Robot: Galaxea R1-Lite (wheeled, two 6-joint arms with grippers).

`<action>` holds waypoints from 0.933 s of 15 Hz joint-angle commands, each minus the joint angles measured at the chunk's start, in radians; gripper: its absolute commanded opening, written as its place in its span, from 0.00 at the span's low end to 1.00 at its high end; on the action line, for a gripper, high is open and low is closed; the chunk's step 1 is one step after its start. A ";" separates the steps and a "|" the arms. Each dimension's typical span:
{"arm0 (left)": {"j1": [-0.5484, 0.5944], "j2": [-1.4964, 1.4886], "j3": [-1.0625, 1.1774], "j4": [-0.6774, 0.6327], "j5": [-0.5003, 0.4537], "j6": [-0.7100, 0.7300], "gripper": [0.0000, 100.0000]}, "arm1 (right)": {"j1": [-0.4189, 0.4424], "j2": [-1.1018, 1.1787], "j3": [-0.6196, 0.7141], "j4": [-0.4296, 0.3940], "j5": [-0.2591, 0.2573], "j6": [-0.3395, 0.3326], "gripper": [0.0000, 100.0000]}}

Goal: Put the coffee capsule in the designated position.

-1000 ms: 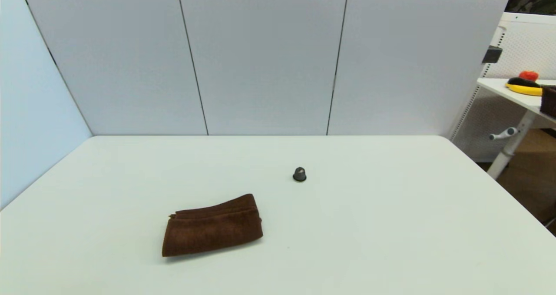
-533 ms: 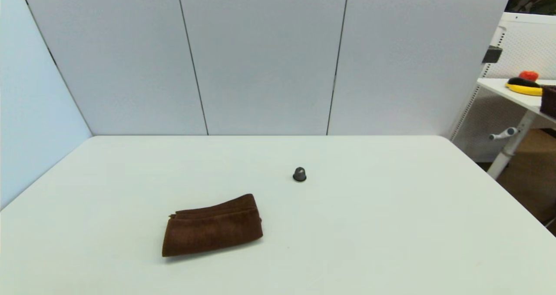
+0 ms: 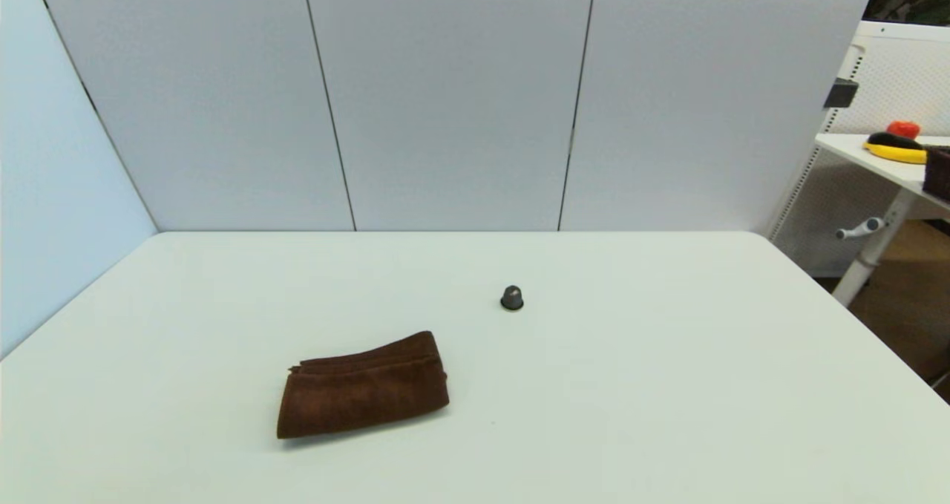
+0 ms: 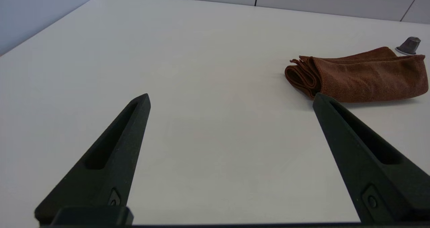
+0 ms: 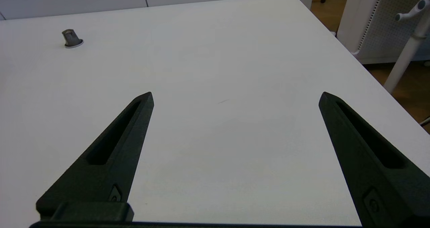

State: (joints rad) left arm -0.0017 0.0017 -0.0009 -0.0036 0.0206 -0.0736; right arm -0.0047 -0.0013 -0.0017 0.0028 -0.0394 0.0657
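The coffee capsule (image 3: 511, 298) is a small dark grey dome standing on its flat rim near the middle of the white table (image 3: 668, 385). It also shows in the left wrist view as the capsule (image 4: 409, 45) behind the towel, and in the right wrist view as the capsule (image 5: 71, 38) far off. Both arms are out of the head view. My left gripper (image 4: 231, 97) is open over bare table, well short of the towel. My right gripper (image 5: 236, 95) is open too, empty, far from the capsule. The designated position carries no mark that I can see.
A folded brown towel (image 3: 362, 388) lies at the front left of the capsule, seen also as the towel (image 4: 359, 74) in the left wrist view. Grey wall panels close the back and left. A side table with a crank (image 3: 861, 228) stands off the right edge.
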 commanded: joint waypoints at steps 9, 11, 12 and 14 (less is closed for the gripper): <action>-0.024 0.867 -0.591 0.119 -0.168 0.397 1.00 | 0.000 -0.002 0.000 0.000 -0.001 0.000 1.00; -0.041 1.066 -0.702 0.123 -0.235 0.518 1.00 | 0.000 0.001 0.000 0.000 -0.001 0.000 1.00; -0.061 1.155 -0.760 0.132 -0.251 0.551 1.00 | 0.000 0.001 0.000 0.000 -0.001 0.000 1.00; -0.116 1.328 -0.852 0.117 -0.306 0.572 1.00 | 0.000 0.001 0.000 0.000 -0.001 0.000 1.00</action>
State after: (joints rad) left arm -0.0413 0.9587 -0.6577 0.1119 -0.1832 0.3877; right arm -0.0047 -0.0013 -0.0017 0.0032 -0.0402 0.0657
